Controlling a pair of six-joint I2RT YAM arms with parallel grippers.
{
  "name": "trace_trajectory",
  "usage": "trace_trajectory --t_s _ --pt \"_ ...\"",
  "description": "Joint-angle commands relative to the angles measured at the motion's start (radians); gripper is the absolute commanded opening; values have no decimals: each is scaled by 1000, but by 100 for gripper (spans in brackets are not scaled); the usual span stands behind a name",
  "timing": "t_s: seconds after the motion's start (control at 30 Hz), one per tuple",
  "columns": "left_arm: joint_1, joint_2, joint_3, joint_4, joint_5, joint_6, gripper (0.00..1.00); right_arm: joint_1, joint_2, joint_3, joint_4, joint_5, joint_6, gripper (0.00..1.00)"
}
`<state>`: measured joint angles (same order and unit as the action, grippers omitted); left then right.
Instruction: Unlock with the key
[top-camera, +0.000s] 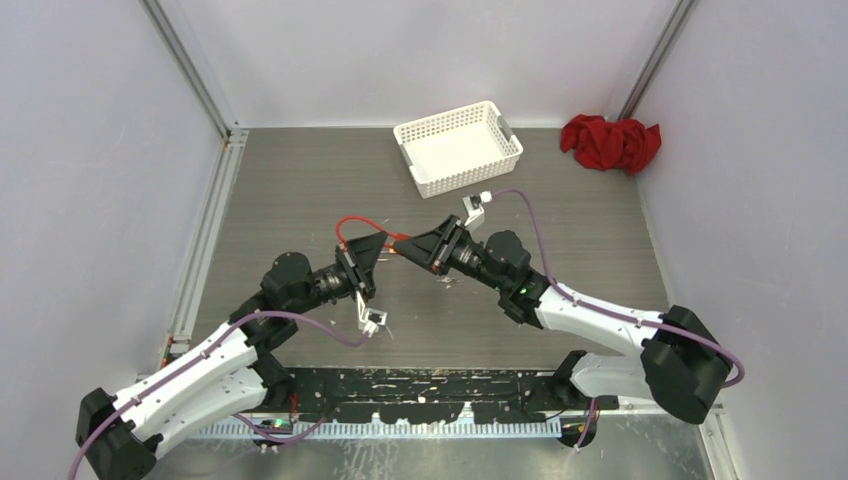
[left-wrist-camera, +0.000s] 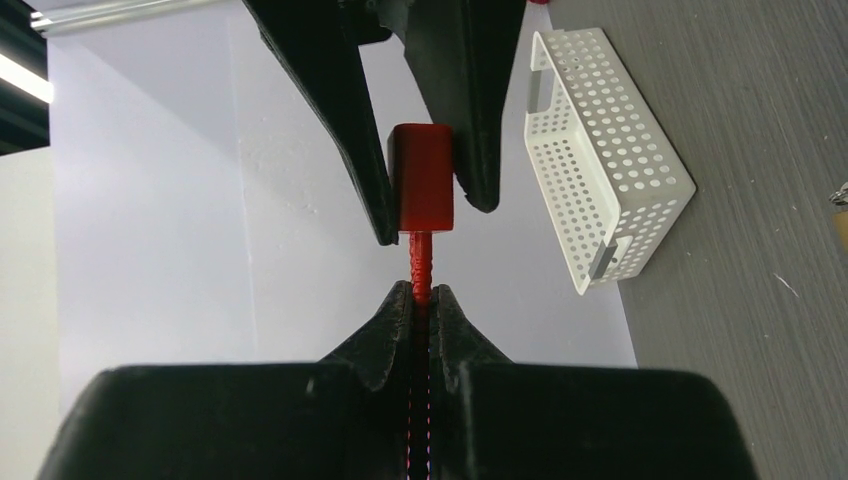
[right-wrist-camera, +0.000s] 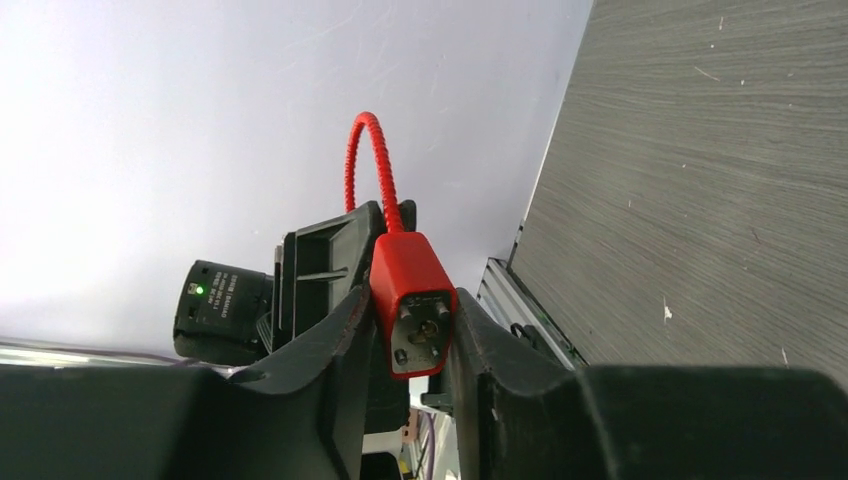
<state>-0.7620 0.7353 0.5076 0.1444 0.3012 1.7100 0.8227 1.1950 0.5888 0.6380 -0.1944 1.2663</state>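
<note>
Spanning both jaws: red lock body (right-wrist-camera: 412, 290) right, cable (left-wrist-camera: 421, 268) left.

Red cable lock (top-camera: 400, 242) is up off the table, dead centre of the overhead view. Its boxy red body (right-wrist-camera: 412, 290) sits pinched in the right gripper (right-wrist-camera: 412, 305), dark keyhole face (right-wrist-camera: 420, 335) turned to that wrist camera, lower centre. The ribbed red cable (right-wrist-camera: 365, 160) arcs up and left from the body's top. A straight stretch is nipped tight in the left gripper (left-wrist-camera: 421, 292).
</note>
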Motion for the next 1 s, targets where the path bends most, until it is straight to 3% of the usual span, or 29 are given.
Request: trace_trajectory --t_s 0.0,0.1,0.13,0.17,0.23,0.3,0.43,0.57,0.8,0.97 --pt "-4 -17 13 63 15 0 0 -3 -38 -9 66 34 -11 27" --pt "-5 -22 17 31 16 -19 3 -8 -49 -9 57 30 -27 12" --pt "-5 -25 24 -1 16 -39 12 -12 -56 -9 47 29 -40 6" --pt "-4 -34 38 -48 15 -72 23 -14 -66 -3 31 28 -61 2" --pt "-4 -48 89 -171 19 -182 78 -16 -90 24 -44 23 -152 1" --pt "-3 -48 175 -365 31 -320 96 -15 -105 55 -115 13 -242 1" --pt "-4 4 348 -602 80 -570 100 -17 -103 102 -210 -38 -391 1" --pt "-5 63 429 -653 151 -727 99 -16 -72 127 -196 -128 -445 1" --pt "-14 101 445 -676 203 -733 100 -13 -35 133 -111 -184 -430 1" --pt "-28 115 407 -546 122 -750 92 8 -15 113 -51 -182 -413 1"
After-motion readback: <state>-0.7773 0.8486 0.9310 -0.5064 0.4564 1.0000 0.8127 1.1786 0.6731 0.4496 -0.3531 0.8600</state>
